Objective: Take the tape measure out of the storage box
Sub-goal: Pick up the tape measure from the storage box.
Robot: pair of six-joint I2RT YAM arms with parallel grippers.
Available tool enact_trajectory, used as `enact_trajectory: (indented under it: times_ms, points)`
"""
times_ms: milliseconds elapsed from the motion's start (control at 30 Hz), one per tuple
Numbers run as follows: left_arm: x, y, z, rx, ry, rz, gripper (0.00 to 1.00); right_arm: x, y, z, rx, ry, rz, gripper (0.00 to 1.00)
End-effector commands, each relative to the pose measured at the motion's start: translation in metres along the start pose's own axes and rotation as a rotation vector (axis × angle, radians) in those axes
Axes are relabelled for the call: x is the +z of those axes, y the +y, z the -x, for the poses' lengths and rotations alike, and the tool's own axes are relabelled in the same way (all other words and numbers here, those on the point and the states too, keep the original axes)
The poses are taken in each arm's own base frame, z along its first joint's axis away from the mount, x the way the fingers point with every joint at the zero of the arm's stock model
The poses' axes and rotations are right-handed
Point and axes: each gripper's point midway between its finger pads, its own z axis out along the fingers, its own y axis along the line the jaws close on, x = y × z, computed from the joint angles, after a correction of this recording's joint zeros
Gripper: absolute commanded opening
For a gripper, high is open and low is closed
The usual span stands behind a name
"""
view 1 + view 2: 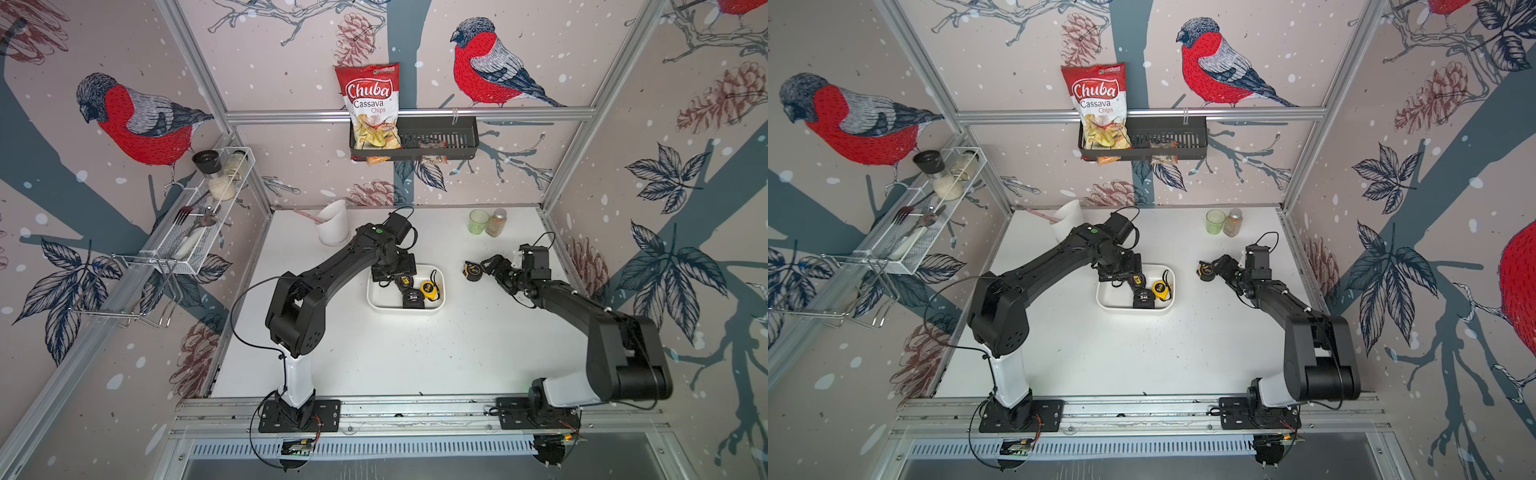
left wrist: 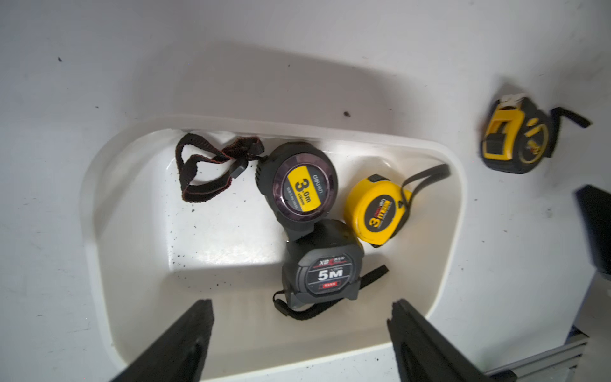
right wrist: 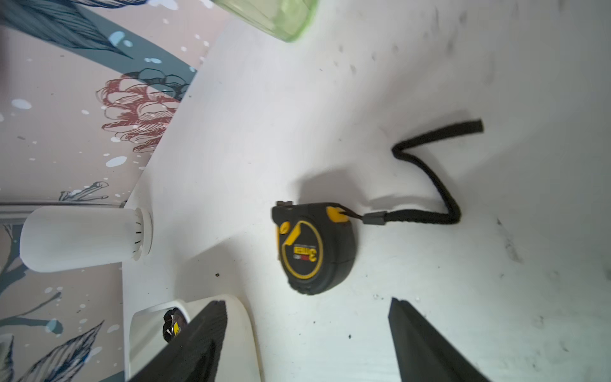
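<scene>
The storage box [image 1: 376,305] is a shallow white tub in mid-table. Inside lie three tape measures: a round black one [image 2: 299,185], a yellow one [image 2: 377,211] and a black one marked 5M [image 2: 325,264]. My left gripper [image 2: 302,307] hangs over the box with its jaws open and empty, the 5M tape measure just ahead of the fingertips. A black-and-yellow tape measure [image 3: 315,248] lies on the table right of the box, its strap trailing away. My right gripper [image 3: 306,302] stands open just short of it, touching nothing.
A tall white slant-topped cup [image 1: 333,222] stands at the back left. A green cup [image 1: 478,221] and a small bottle [image 1: 497,222] stand at the back right. A black wall basket [image 1: 436,137] holds a chips bag [image 1: 370,104]. A wire rack [image 1: 208,208] hangs on the left wall.
</scene>
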Motion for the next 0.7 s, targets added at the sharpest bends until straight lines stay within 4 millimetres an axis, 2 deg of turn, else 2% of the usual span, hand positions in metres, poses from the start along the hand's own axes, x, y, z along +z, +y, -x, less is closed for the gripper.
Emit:
enact_trajectory:
  times_ms: [0,100,200,333,533,667]
  points:
    - [0.014,0.014,-0.007,-0.002,0.025,0.065,0.88,-0.02,0.005,0.018,-0.117,-0.089,-0.061,0.84]
    - [0.026,0.018,-0.005,-0.006,0.023,0.081,0.88,-0.035,0.022,0.025,-0.146,-0.128,-0.016,0.84]
    - [0.034,0.012,0.003,-0.007,0.017,0.071,0.87,-0.046,0.034,0.027,-0.164,-0.146,0.023,0.85]
    - [0.042,-0.002,0.011,0.011,0.018,0.056,0.88,-0.053,0.04,0.023,-0.171,-0.137,0.051,0.85]
    - [0.063,-0.01,0.018,0.01,0.033,0.042,0.89,-0.061,0.049,0.02,-0.184,-0.137,0.094,0.86]
    - [0.07,-0.013,0.019,0.007,0.047,0.047,0.89,-0.067,0.055,0.022,-0.191,-0.146,0.116,0.88]
